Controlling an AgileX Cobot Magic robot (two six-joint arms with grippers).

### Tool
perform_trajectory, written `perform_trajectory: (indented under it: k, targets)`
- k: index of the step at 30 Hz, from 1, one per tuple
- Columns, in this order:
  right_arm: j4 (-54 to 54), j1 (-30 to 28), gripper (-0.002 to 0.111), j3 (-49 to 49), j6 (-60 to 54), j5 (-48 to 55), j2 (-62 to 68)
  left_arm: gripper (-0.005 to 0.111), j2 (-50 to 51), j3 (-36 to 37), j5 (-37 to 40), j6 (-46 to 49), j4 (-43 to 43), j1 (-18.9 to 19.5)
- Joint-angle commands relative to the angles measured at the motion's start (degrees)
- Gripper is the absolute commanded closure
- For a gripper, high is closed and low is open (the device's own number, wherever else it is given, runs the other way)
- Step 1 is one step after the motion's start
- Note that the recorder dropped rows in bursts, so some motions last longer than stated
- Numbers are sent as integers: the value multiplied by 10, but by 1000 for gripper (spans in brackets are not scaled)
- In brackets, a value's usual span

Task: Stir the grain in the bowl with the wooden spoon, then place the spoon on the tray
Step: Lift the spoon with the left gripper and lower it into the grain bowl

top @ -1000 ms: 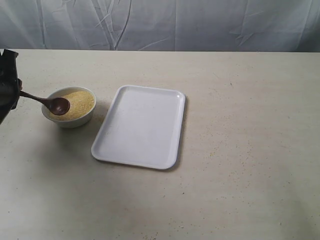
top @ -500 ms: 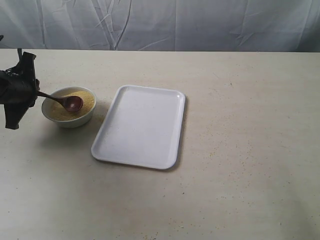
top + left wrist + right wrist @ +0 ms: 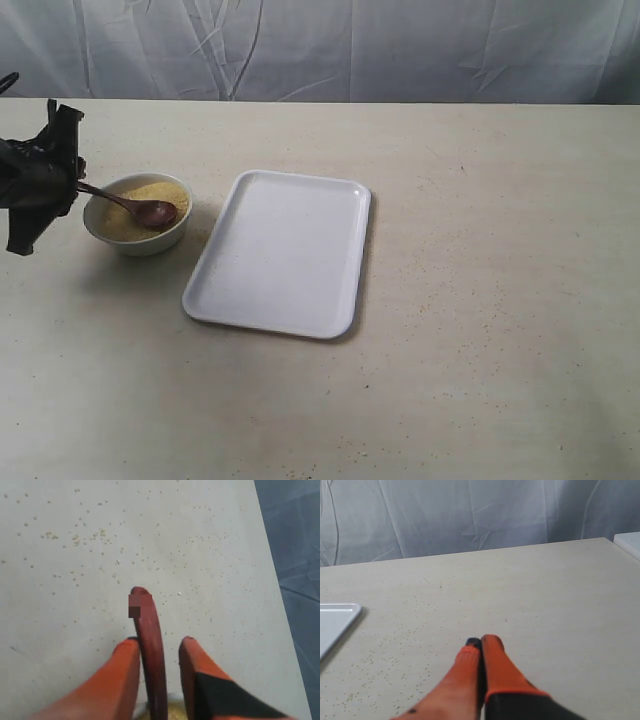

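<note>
The small white bowl [image 3: 135,240] stands left of the white tray [image 3: 280,255] and holds yellow-tan grain [image 3: 160,195]. The dark wooden spoon [image 3: 150,211] has its scoop lying on the grain, and its slim handle slants up and left into my left gripper [image 3: 72,186]. In the left wrist view the handle [image 3: 152,665] runs between the orange fingers of that gripper [image 3: 159,642]. It lies against one finger, with a narrow gap beside the other. My right gripper [image 3: 481,641] is shut with nothing in it, off the exterior view.
Spilled grains [image 3: 90,535] dot the tabletop around the bowl, and the table's edge [image 3: 272,580] runs close by. The right wrist view catches the tray's corner [image 3: 335,617] far to one side. A grey cloth [image 3: 320,50] hangs behind the table.
My left gripper swung in from the left edge toward the bowl. The spoon's scoop travelled rightward across the bowl and came down onto the grain.
</note>
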Motion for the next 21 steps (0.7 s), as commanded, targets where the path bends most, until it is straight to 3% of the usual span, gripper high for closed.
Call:
perform_trajectory:
  k: [1,10,21]
  targets:
    - [1,2,108,1,-1,-5,-3,68,-1,-3,7,-2,22,-1]
    - [1,2,108,1,-1,-5,-3,54,-17,-3,51,2,119,15]
    - [1,2,108,1,-1,-5,-3,51,-116,-3,261,2,303,149]
